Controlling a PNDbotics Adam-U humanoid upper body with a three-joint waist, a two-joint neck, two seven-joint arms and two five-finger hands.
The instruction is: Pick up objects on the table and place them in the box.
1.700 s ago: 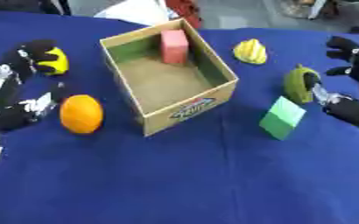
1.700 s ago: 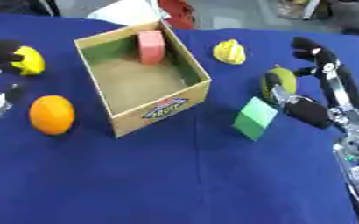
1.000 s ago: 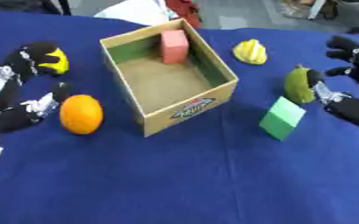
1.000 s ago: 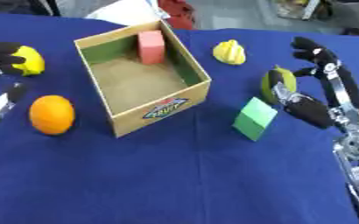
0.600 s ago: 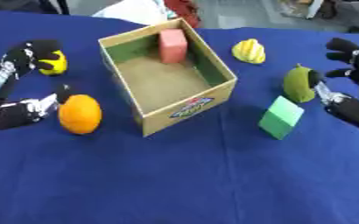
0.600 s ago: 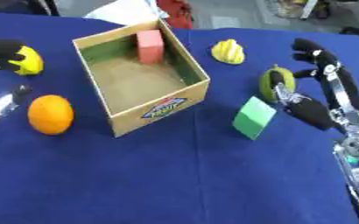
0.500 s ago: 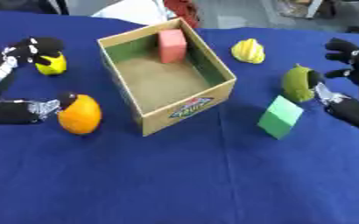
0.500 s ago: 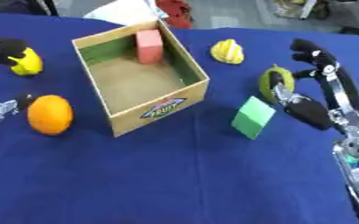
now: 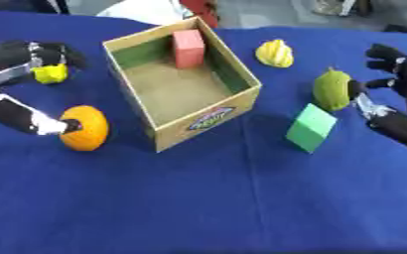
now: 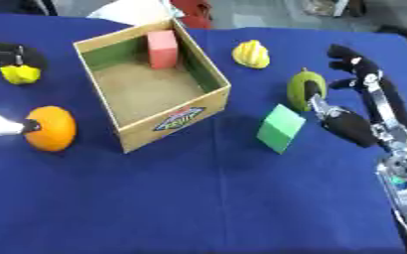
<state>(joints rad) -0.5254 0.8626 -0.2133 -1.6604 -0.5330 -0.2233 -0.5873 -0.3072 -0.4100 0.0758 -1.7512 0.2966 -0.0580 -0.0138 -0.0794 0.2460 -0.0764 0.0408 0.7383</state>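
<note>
An open cardboard box (image 9: 209, 121) stands at centre with a pink block (image 9: 188, 47) in its far corner. To its left lie an orange (image 9: 87, 128) and a small yellow object (image 9: 50, 73). My left hand (image 9: 20, 116) is spread open between them, thumb tip against the orange and fingers arched over the yellow object. On the box's right are a yellow ridged fruit (image 9: 275, 53), a green fruit (image 9: 332, 90) and a green block (image 9: 311, 127). My right hand (image 10: 355, 126) is open just right of the green fruit, fingers raised, thumb close beside it.
A blue cloth covers the table (image 9: 198, 198), with bare cloth along the whole near side. A white thing and a red thing (image 10: 194, 10) lie past the far edge, behind the box.
My left hand has moved right toward the box; its thumb now meets the orange and its fingers cover the yellow object. The right hand has barely moved.
</note>
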